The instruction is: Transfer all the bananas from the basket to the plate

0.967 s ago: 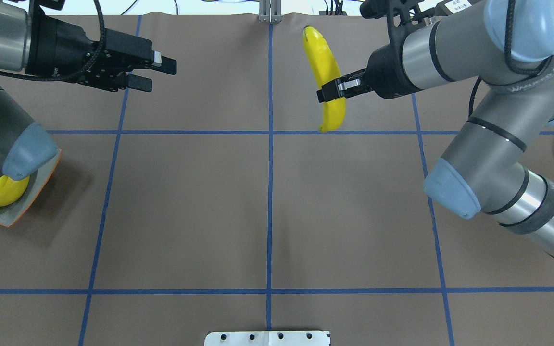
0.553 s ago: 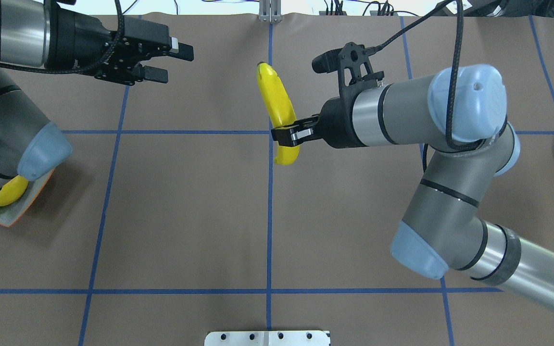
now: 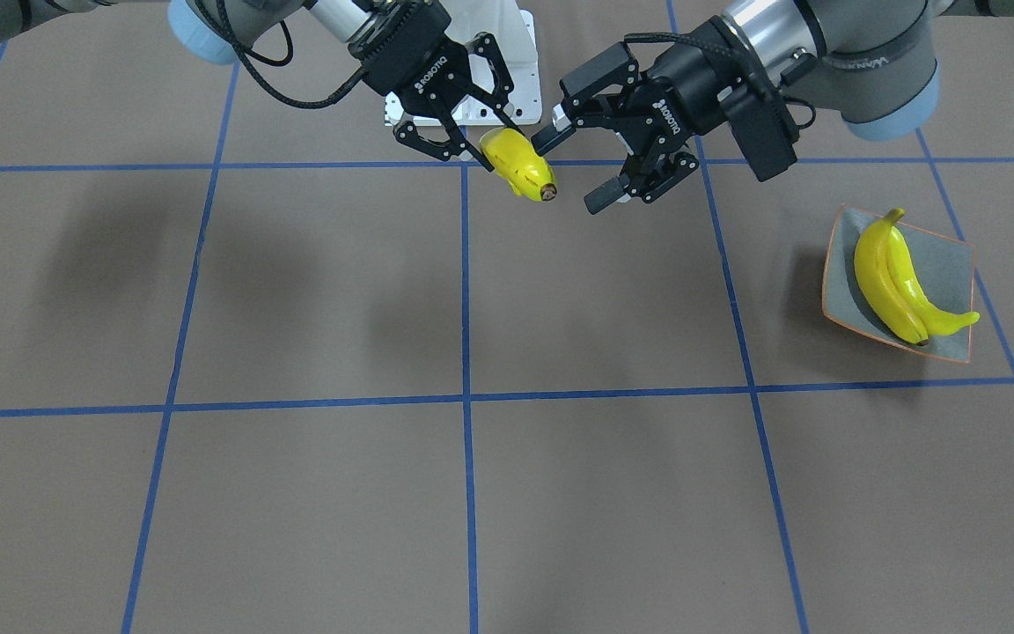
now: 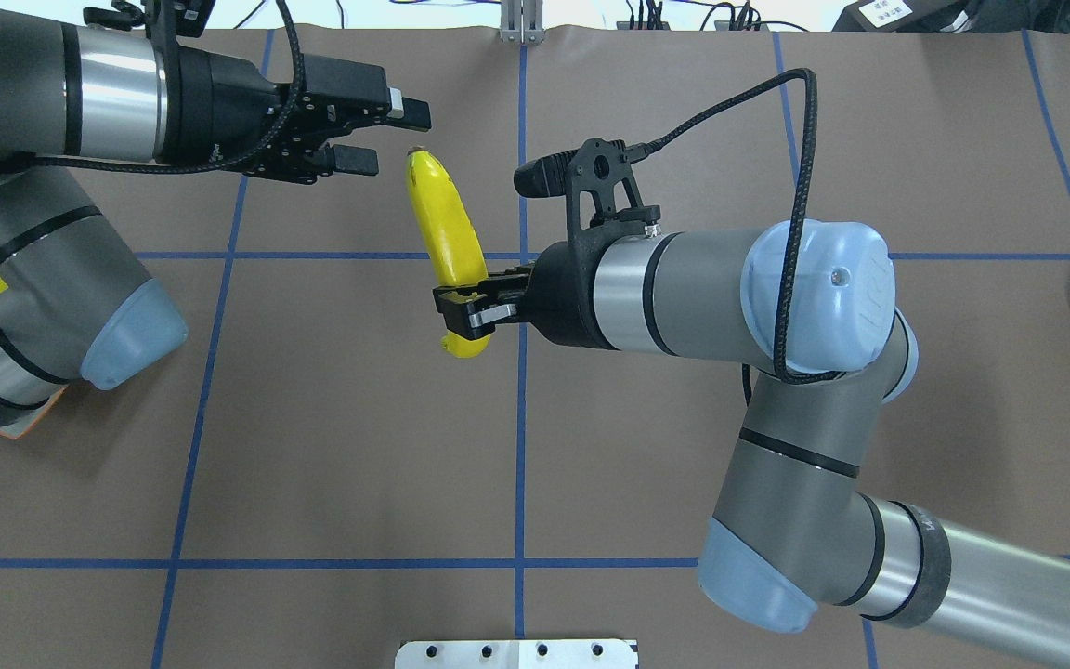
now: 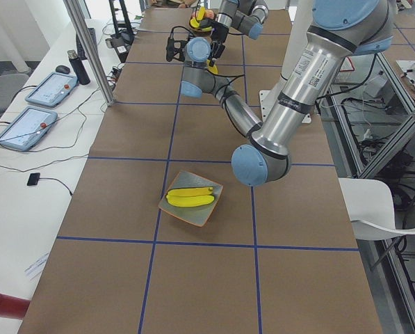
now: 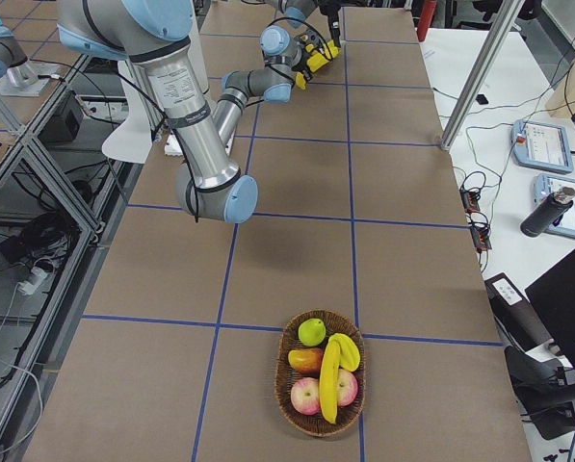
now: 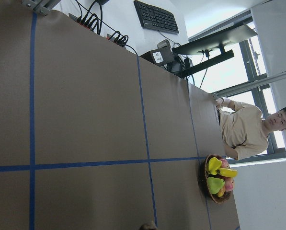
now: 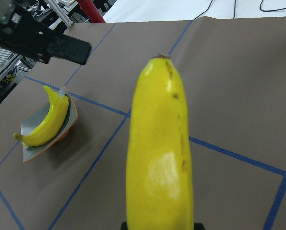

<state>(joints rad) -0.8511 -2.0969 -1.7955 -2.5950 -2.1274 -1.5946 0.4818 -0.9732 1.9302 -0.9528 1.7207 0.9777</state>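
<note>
Table [image 4: 358, 418] is covered in brown paper, gridded with blue tape. Tablets [image 5: 51, 89] are set on a white side desk; a person [image 7: 250, 129] is seen past the basket end. The held banana [image 4: 442, 218] is kept in mid-air over table centre, clamped near its lower end by the right gripper [image 4: 461, 311]. The left gripper [image 4: 391, 137] is spread wide just beside the banana's top tip, not touching. Two bananas [image 3: 890, 277] are laid on the plate [image 3: 947, 255] at the robot's left; overhead, the plate is mostly hidden by the left arm. The basket [image 6: 279, 385] is placed at the far right end, well apart, with a basket banana [image 6: 329, 380] among apples.
</note>
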